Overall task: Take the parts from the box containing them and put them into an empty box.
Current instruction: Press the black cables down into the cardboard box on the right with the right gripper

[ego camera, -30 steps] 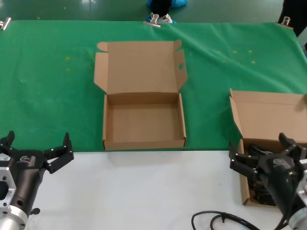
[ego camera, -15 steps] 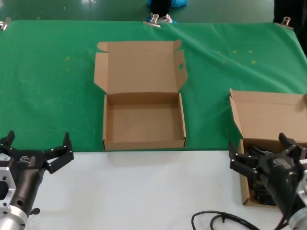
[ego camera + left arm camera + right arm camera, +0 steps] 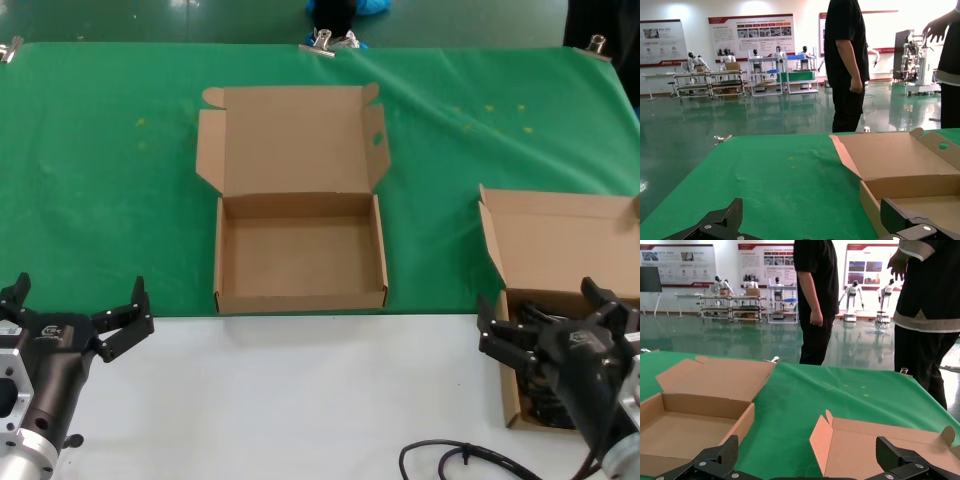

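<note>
The empty box (image 3: 300,255) stands open in the middle on the green cloth, its lid up, with a small oval hole in the right flap (image 3: 378,139). It also shows in the left wrist view (image 3: 910,175) and the right wrist view (image 3: 695,410). The box containing the parts (image 3: 560,250) sits at the right edge with its plain lid up. Black cords (image 3: 540,395) lie inside it, mostly hidden behind my right gripper (image 3: 553,320), which is open and empty above the box's near part. My left gripper (image 3: 72,310) is open and empty at the near left.
A loose black robot cable (image 3: 460,460) curls on the white table front near the right arm. Metal clips (image 3: 325,42) hold the green cloth at its far edge. People stand beyond the table (image 3: 815,300).
</note>
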